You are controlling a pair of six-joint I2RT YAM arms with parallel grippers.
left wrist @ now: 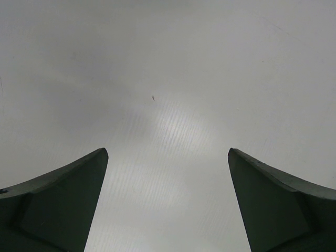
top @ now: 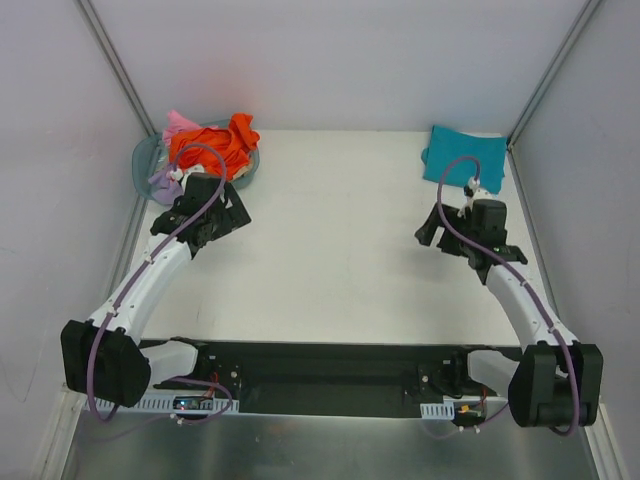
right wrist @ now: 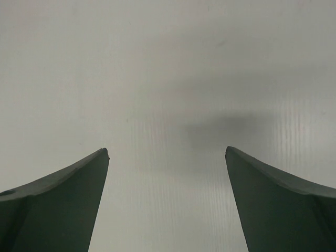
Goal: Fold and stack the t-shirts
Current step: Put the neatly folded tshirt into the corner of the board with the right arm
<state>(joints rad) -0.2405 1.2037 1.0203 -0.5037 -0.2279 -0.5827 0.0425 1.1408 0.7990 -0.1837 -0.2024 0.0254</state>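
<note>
A teal t-shirt [top: 464, 155] lies folded at the far right corner of the table. Orange [top: 215, 143], pink [top: 180, 124] and lavender [top: 164, 183] t-shirts are bunched in the basket at the far left. My left gripper [top: 222, 228] is open and empty over bare table, just in front of the basket; its wrist view [left wrist: 167, 153] shows only table between the fingers. My right gripper [top: 437, 232] is open and empty, in front of the teal shirt; its wrist view [right wrist: 166, 152] shows only table too.
A round translucent grey-blue basket [top: 143, 156] stands at the far left corner. White walls enclose the table on the left, back and right. The arm bases and a black mounting bar [top: 320, 375] sit along the near edge.
</note>
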